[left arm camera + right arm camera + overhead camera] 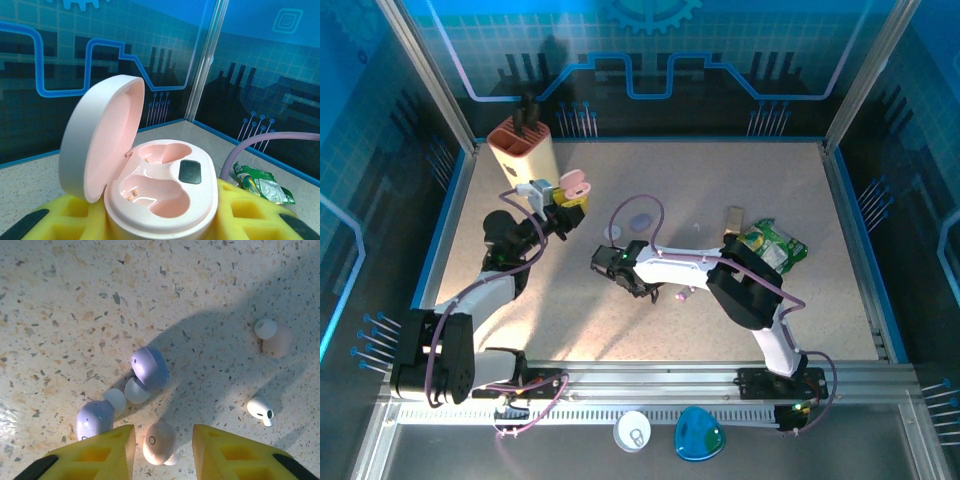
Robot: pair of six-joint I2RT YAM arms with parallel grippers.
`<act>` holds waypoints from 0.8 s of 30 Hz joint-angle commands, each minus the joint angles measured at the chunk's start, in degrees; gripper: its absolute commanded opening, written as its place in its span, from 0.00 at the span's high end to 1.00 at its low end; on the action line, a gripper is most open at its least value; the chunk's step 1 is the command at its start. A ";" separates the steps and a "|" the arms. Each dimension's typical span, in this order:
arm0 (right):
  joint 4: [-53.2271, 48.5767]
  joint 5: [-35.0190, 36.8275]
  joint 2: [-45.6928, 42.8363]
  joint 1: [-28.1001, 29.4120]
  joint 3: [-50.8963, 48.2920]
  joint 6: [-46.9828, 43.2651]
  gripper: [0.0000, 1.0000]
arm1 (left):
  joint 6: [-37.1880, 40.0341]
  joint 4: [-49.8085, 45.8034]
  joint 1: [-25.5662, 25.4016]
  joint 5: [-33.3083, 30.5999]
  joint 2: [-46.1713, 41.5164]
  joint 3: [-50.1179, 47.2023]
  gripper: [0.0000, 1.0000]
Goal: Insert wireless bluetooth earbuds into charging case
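The left gripper [566, 204] clamped the open pink case [165, 192]; the right gripper [163, 452] hung part-open, fingers [100, 457] flanking a pink earbud [159, 440] without touching it.

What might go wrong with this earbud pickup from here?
The right gripper straddles a pink earbud with gaps on both sides; closing off-centre may squirt the round bud away. A lavender earbud lies close beside one finger and might get nudged or pinched too.

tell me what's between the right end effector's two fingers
A pink earbud lies on the table between the right end effector's fingers, touching neither, in the right wrist view.
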 commanded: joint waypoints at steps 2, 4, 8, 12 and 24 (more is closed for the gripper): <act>-1.27 0.57 -1.43 0.39 -2.15 1.06 0.61 | -0.46 1.71 0.59 1.56 0.43 1.11 0.64; -1.46 0.66 -1.29 0.41 -2.25 1.24 0.61 | -0.79 2.36 0.59 1.76 0.74 1.02 0.65; -1.31 0.57 -0.75 0.32 -2.32 1.26 0.63 | -0.90 2.64 0.59 1.82 0.62 1.03 0.65; -1.11 0.65 0.18 0.15 -1.68 0.91 0.64 | -0.79 2.39 0.59 1.82 0.27 0.96 0.65; -0.44 -0.03 0.40 -0.71 -2.30 0.64 0.75 | -0.54 1.92 0.59 2.35 -0.09 0.59 0.65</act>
